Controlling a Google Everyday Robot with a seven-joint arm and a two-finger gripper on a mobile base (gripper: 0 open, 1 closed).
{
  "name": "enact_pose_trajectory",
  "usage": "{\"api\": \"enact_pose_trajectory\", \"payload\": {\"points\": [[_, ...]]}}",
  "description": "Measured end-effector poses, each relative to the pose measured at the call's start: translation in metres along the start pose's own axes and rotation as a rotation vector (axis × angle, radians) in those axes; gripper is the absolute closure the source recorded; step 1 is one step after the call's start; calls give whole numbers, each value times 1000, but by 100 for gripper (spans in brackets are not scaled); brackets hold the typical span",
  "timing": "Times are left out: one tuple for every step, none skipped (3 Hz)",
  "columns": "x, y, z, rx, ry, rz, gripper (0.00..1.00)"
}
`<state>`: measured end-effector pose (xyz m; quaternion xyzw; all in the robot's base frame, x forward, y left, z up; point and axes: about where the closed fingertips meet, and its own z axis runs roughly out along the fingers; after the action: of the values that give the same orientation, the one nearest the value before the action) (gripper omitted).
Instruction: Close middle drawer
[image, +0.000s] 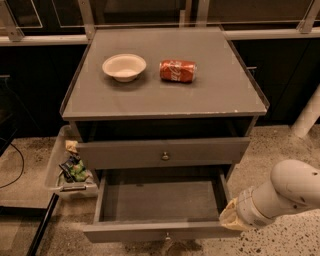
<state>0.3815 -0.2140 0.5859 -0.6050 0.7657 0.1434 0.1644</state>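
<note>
- Middle drawer (160, 201) — pulled well out of the grey cabinet (240, 131), brass knob (166, 235) at the centre of its front.
- Gripper (229, 219) — low, just beside the middle drawer's right front corner; its grip could not be told.
- Tabletop (220, 95), above the middle drawer, carried a white bowl (124, 66) and a red can (178, 70) on its side.

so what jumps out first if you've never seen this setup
The middle drawer stands wide open and empty, low at the front of the grey cabinet. The gripper, on the white arm, is at the drawer's front right corner. On the cabinet top, a red soda can lies on its side beside a white bowl.
</note>
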Motion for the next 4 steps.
{"api": "enact_pose_trajectory", "payload": {"points": [[11,6,35,16,-41,8,100],[22,-3,76,65,-105,-10,100],[32,-9,115,85,-167,-36,100],[40,-10,147,80,-210,-56,100]]}}
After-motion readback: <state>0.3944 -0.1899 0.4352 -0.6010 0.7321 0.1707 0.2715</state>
